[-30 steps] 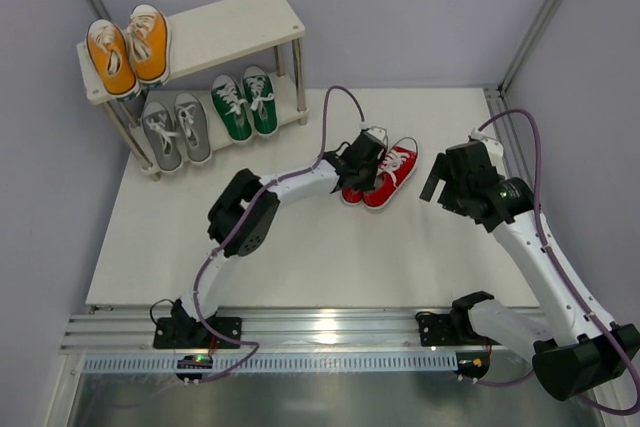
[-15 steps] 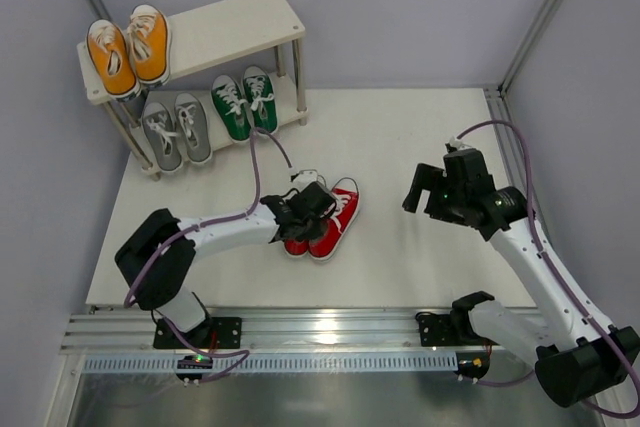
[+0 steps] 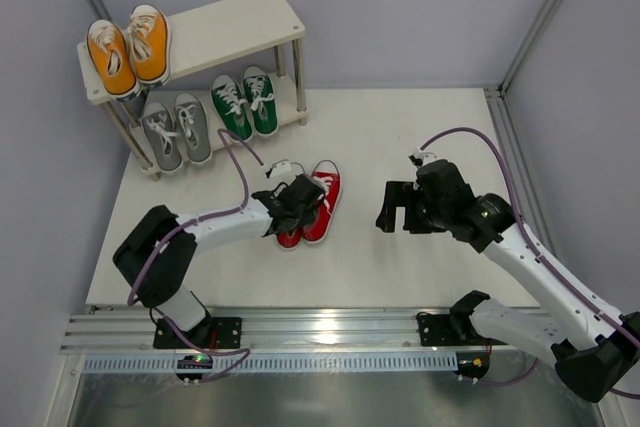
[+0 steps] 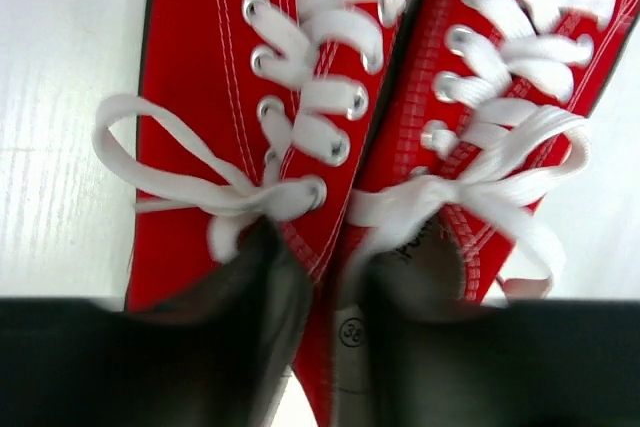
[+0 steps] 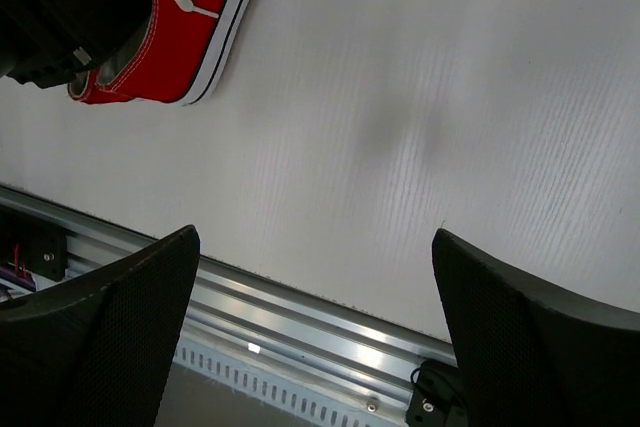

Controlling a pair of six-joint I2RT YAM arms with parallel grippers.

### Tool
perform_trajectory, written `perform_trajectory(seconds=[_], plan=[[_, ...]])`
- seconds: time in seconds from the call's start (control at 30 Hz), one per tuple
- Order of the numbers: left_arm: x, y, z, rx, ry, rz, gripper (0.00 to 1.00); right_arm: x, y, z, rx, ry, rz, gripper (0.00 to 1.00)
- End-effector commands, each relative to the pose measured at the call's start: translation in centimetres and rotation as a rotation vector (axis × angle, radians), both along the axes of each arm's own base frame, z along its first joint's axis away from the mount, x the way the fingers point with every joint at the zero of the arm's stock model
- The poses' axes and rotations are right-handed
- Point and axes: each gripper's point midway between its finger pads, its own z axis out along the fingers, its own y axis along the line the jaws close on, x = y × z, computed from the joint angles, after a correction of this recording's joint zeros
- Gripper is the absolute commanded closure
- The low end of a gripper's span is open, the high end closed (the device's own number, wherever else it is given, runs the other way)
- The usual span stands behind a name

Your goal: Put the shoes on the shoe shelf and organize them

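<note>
The red pair of shoes (image 3: 312, 209) lies side by side on the white table, toes pointing up-right. My left gripper (image 3: 287, 209) is opening on the pair at the heel openings; in the left wrist view its fingers (image 4: 255, 317) are at the two inner walls of the red shoes (image 4: 330, 127). My right gripper (image 3: 395, 209) is open and empty to the right of the pair; the red shoe (image 5: 175, 32) shows at the upper left of its view. The shoe shelf (image 3: 235, 32) holds the orange pair (image 3: 128, 47) on top and the grey pair (image 3: 176, 129) and green pair (image 3: 245, 102) below.
The right half of the shelf's top board (image 3: 250, 22) is bare. An aluminium rail (image 3: 300, 332) runs along the table's near edge, also in the right wrist view (image 5: 300, 312). Frame posts (image 3: 545, 17) stand at the back corners.
My left gripper has dragged the red pair left from mid-table and then slightly up toward the shelf. My right arm has moved left and lower toward the pair.
</note>
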Motion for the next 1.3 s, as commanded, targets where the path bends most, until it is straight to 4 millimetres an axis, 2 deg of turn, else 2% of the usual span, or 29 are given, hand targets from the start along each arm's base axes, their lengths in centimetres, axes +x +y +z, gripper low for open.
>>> perform_trajectory(seconds=[0.0,0.03,0.07,0.13,0.2,0.27,0.33,0.43,0.5,0.57,0.6,0.77,0.87,0.9,0.93,1.07,1.27], plan=[[2.5,-0.2,2.8,-0.086,-0.133,0.119,0.52,0.4,-0.2,1.8,0.012,-0.062,-0.026,0.02],[1.9,-0.3,3.1,-0.08,-0.137,0.114,0.4,0.3,-0.3,1.6,0.011,-0.059,-0.026,0.02],[1.8,-0.3,4.2,-0.092,-0.158,0.118,0.2,0.1,-0.3,1.5,0.008,-0.055,-0.026,0.02],[1.1,0.0,5.0,-0.056,-0.177,0.124,0.01,-0.1,-0.5,0.9,0.007,-0.045,-0.03,0.02],[1.1,-0.2,6.1,-0.062,-0.201,0.112,0.0,-0.3,-0.5,0.7,0.013,-0.044,-0.032,0.02],[1.2,-0.5,6.3,-0.049,-0.213,0.089,0.0,-0.5,-0.5,0.2,0.013,-0.034,-0.031,0.02],[1.6,-0.8,5.7,-0.028,-0.211,0.068,0.0,-0.6,-0.6,0.2,0.012,-0.036,-0.034,0.02],[1.8,-1.3,3.8,0.066,-0.152,0.021,0.0,-0.6,-0.8,0.2,0.007,-0.038,-0.04,0.02],[1.2,-1.1,2.1,0.134,-0.084,-0.01,0.0,-0.7,-1.1,0.3,0.001,-0.042,-0.048,0.02],[0.8,-1.1,1.9,0.161,-0.058,-0.04,0.0,-1.0,-1.4,0.1,-0.005,-0.041,-0.051,0.02],[0.4,-1.2,1.9,0.174,-0.059,-0.064,0.0,-1.1,-1.5,0.0,-0.009,-0.043,-0.055,0.02],[-1.0,1.0,3.1,0.224,-0.098,-0.138,0.0,-1.8,-2.3,-1.0,-0.024,-0.032,-0.067,0.02],[-1.3,0.9,4.4,0.198,-0.158,-0.234,0.0,-2.0,-2.5,-1.2,-0.027,-0.032,-0.066,0.02],[-1.7,1.0,3.9,0.188,-0.155,-0.269,0.0,-2.0,-2.4,-1.2,-0.026,-0.03,-0.067,0.02],[-2.1,0.2,4.0,0.164,-0.158,-0.339,0.02,-1.9,-2.5,-1.3,-0.03,-0.03,-0.066,0.02],[-2.1,-1.5,4.5,0.077,-0.196,-0.416,0.05,-1.7,-2.2,-0.9,-0.031,-0.033,-0.058,0.02],[-2.3,-3.6,3.6,0.025,-0.154,-0.523,0.11,-1.7,-2.2,-0.7,-0.036,-0.032,-0.053,0.02]])
